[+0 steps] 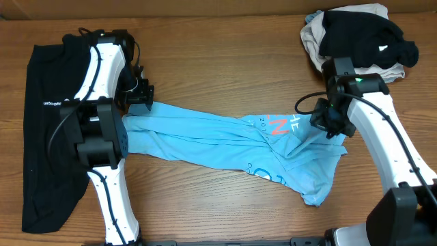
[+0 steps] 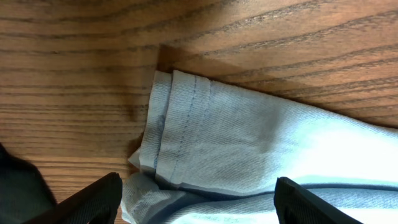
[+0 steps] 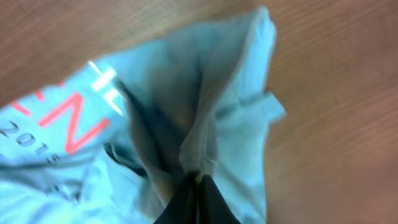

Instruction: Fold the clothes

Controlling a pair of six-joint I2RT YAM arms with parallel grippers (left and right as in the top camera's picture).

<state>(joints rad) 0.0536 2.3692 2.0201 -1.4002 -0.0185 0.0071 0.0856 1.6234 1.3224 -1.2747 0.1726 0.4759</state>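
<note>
- The right tool (image 3: 198,190) is sitting at the bottom edge of the view, its two dark fingers (image 3: 216,204) pressing together on a raised fold of the light blue T-shirt (image 3: 236,93).
- The cloth is standing up from the pinch as a ridge and spreading out toward the top.
- White and orange-red lettering (image 3: 74,118) is showing on the left, with blurred dark digits (image 3: 28,138) reading 2015 below it.
- The wooden surface (image 3: 336,124) is showing on the right and at the upper left.
</note>
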